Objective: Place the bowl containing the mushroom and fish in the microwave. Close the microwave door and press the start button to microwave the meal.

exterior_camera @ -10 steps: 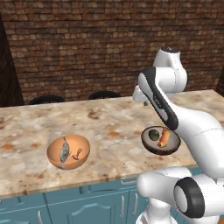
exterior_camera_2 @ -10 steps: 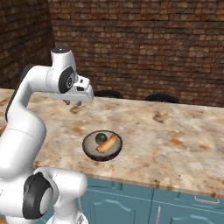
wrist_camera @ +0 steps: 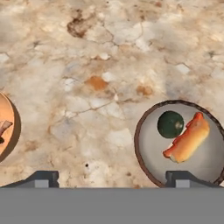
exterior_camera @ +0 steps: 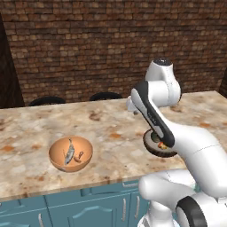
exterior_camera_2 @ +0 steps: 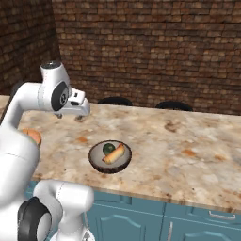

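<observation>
Two bowls sit on the marbled bench (exterior_camera: 111,128), well apart. Taking the dark bowl (exterior_camera: 156,144) as landmark, the orange-tan bowl (exterior_camera: 70,154) lies far to its left in the left base view, near the bench's front edge, with the grey fish (exterior_camera: 69,152) and the small mushroom (exterior_camera: 79,155) inside it. Open stone runs between the two bowls and behind them toward the brick wall (exterior_camera: 88,44). The dark bowl holds a green item (wrist_camera: 170,124) and a hot dog (wrist_camera: 188,139), and also sits close to the front edge. The fingers (wrist_camera: 43,179) are spread wide and hold nothing, hanging above bare bench just left of the dark bowl; the orange-tan bowl's rim (wrist_camera: 5,129) shows at the hand view's left edge.
</observation>
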